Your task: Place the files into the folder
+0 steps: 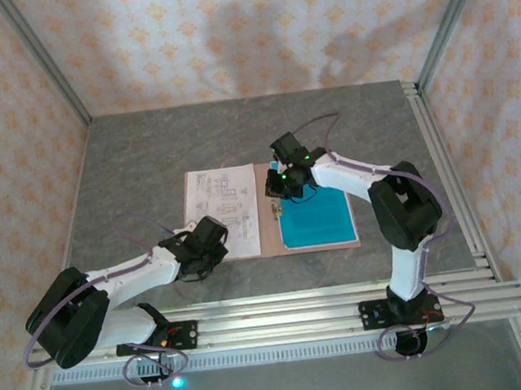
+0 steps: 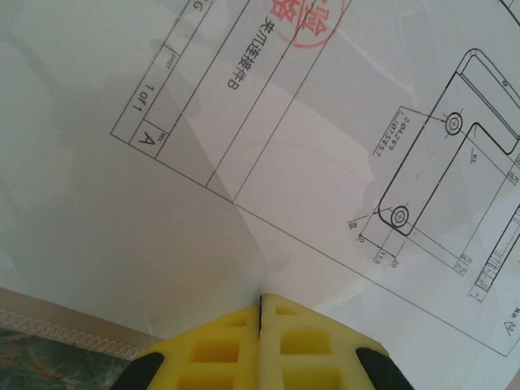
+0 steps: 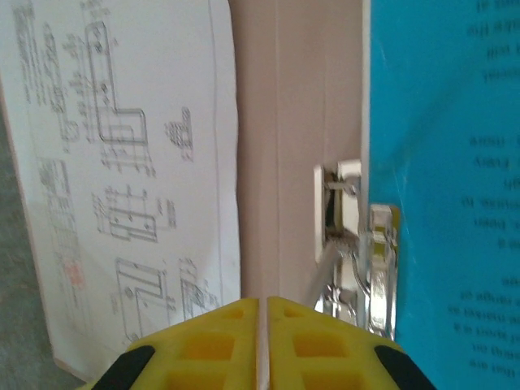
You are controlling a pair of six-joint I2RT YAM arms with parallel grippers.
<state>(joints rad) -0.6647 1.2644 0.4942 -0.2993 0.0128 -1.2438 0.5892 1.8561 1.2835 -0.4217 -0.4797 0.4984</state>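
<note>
The folder lies open; the white sheet rests on its left panel, the teal sheet on the right by a metal clip; the left gripper has jaws together, the right gripper slightly open (nothing held); next, probably seating the sheets, which calls for pinching an edge.

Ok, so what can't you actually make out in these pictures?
- Top view: the left end effector covers the white sheet's near corner.
- Top view: the right end effector covers the teal sheet's far corner.
- Right wrist view: the teal sheet's print is blurred, unreadable.
- Left wrist view: the white sheet's drawing is cut off by the right edge.
</note>
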